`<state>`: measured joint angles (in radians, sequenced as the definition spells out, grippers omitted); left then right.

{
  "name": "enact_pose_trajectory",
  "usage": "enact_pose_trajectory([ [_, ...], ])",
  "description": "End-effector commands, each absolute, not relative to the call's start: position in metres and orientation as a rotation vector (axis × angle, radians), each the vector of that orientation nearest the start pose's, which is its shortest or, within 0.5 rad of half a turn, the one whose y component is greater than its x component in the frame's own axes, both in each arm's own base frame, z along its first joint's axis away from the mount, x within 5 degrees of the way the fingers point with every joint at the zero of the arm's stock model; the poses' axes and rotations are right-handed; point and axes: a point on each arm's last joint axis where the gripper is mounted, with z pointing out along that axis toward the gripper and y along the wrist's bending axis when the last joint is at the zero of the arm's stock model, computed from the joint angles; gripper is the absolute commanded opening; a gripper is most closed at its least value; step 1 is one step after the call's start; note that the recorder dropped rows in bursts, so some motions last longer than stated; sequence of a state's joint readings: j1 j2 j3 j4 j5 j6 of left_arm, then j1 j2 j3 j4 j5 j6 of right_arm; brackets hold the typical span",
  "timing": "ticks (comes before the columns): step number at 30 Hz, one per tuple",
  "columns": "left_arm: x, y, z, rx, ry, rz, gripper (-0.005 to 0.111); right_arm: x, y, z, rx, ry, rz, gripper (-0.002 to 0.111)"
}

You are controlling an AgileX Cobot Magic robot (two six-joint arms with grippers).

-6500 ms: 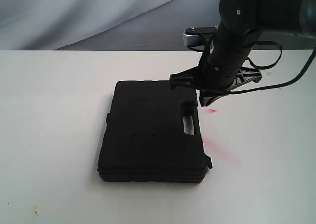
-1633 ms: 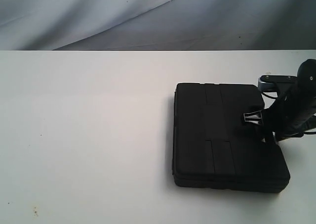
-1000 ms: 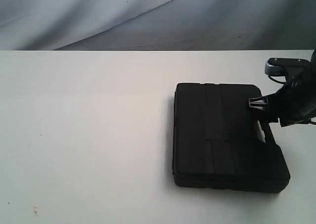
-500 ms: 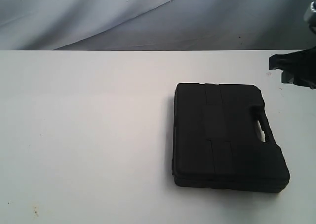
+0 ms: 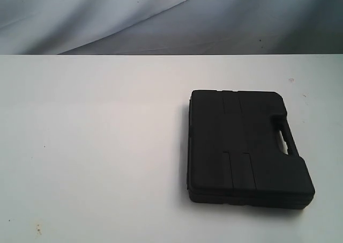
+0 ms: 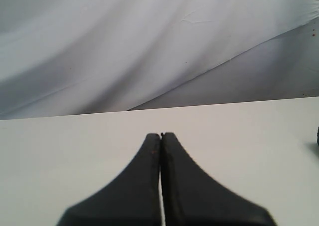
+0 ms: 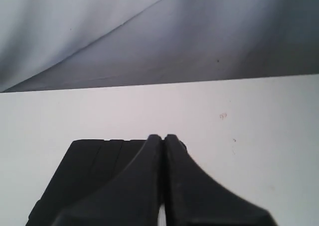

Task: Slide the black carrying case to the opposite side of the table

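The black carrying case (image 5: 246, 146) lies flat on the right half of the white table (image 5: 96, 135), its handle (image 5: 285, 137) on the right-hand side. No arm or gripper shows in the exterior view. In the right wrist view my right gripper (image 7: 162, 137) is shut with nothing between its fingers, held above and apart from the case (image 7: 84, 173), which lies behind and below it. In the left wrist view my left gripper (image 6: 161, 135) is shut and empty over bare table (image 6: 75, 151).
A grey draped cloth backdrop (image 5: 161, 17) hangs behind the table's far edge. A small pink mark (image 7: 223, 115) and a few specks (image 5: 37, 229) dot the tabletop. The left half of the table holds nothing.
The right arm has lifted off the case's handle, pulled away up and to the right, and left the exterior view. The case has moved to the right.
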<state>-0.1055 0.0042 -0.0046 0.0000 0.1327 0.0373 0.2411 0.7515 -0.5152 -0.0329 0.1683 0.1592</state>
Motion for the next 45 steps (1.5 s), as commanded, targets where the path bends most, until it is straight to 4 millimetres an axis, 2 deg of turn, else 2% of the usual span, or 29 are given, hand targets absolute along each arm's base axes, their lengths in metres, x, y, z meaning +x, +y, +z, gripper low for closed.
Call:
enact_pose_trajectory([
  [1,0.056,-0.006,0.201,0.108,1.612,-0.057,0.0,0.13,0.031,0.295,-0.153,1.799,0.202,0.0],
  [7,0.056,-0.006,0.201,0.108,1.612,-0.057,0.0,0.104,0.021,0.274,-0.122,1.758,0.182,0.0],
  [17,0.056,-0.006,0.201,0.112,1.612,-0.054,0.0,0.071,0.008,0.236,-0.051,1.661,0.123,0.0],
  [25,0.056,-0.006,0.201,0.11,1.612,-0.055,0.0,0.051,0.004,0.234,-0.033,1.514,0.121,0.0],
  [34,0.056,-0.006,0.201,0.112,1.612,-0.053,0.0,0.052,0.005,0.226,0.024,1.548,0.194,0.0],
  [39,0.056,-0.006,0.201,0.112,1.612,-0.053,0.0,0.056,0.006,0.201,0.055,1.624,0.225,0.0],
  [45,0.056,-0.006,0.201,0.11,1.612,-0.055,0.0,0.056,0.006,0.199,0.053,1.649,0.222,0.0],
])
